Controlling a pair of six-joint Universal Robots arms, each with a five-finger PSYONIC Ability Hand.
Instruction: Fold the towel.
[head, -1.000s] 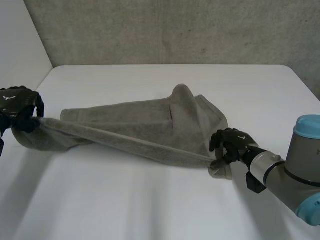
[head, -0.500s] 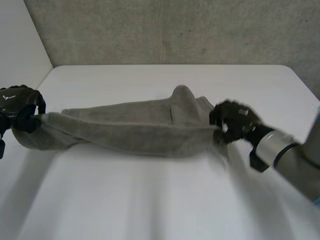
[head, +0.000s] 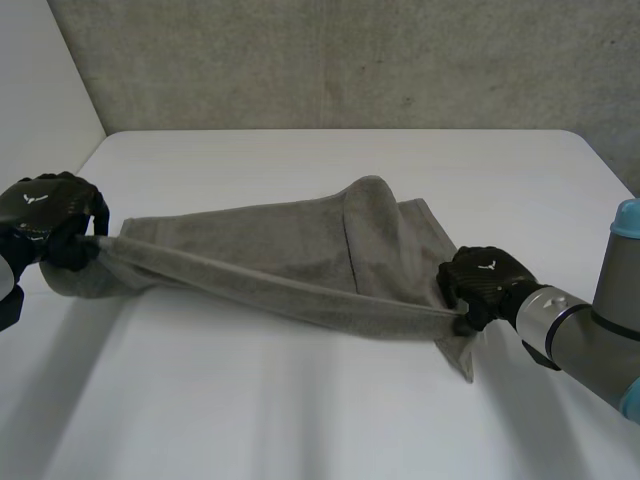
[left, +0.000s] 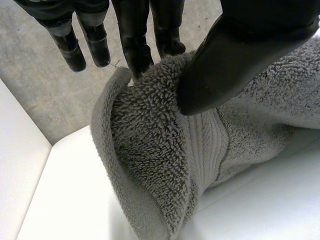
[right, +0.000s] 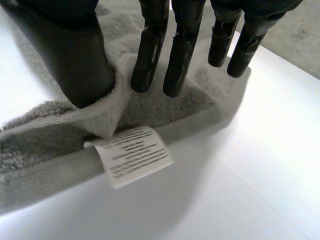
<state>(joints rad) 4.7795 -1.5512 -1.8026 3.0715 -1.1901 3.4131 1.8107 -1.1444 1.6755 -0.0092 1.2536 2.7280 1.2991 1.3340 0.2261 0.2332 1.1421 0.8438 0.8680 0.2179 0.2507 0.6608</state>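
A grey terry towel hangs stretched between the two hands across the middle of the white table. Its long axis runs from the table's left edge toward the right edge, and the right end sits a little nearer the front edge. The front edge of the towel is pulled into a taut ridge clear of the table, while the rest slopes back to rest on the surface as a broad, rumpled wedge with a rounded hump.

The black left hand, at the table's left edge, clamps the towel's left end. In the left wrist view its thumb presses thick looped pile and a flat woven band against the fingers.

The black right hand grips the right end. In the right wrist view its thumb pinches a folded corner against the fingers, just above a white printed care label. A short tail of cloth droops beneath that hand onto the table.
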